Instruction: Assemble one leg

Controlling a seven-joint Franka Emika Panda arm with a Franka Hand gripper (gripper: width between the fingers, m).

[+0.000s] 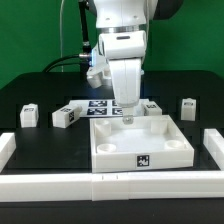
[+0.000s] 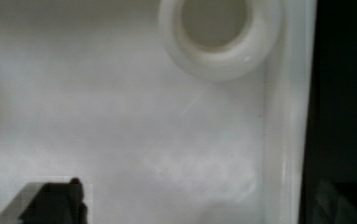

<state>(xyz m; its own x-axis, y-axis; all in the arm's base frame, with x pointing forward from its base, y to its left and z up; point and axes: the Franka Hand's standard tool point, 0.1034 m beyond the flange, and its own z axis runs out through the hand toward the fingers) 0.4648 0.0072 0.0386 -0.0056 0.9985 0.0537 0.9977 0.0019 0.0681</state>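
Note:
The large white square panel (image 1: 150,152) with round corner sockets lies at the middle of the black table. My gripper (image 1: 128,112) points straight down over the panel's back edge, open and empty. In the wrist view my gripper (image 2: 201,208) has its dark fingers (image 2: 50,205) wide apart over the panel's bare floor (image 2: 122,120), with one round socket (image 2: 219,40) ahead of them. Four legs, small white tagged blocks, lie on the table: two at the exterior view's left (image 1: 30,115) (image 1: 64,117) and two at its right (image 1: 188,107). The fourth leg shows behind the panel.
The marker board (image 1: 98,106) lies behind the panel, partly hidden by my arm. White rails border the table at the front (image 1: 110,185), at the exterior view's left (image 1: 8,148) and at its right (image 1: 212,145). Black table (image 2: 344,100) shows beside the panel's wall.

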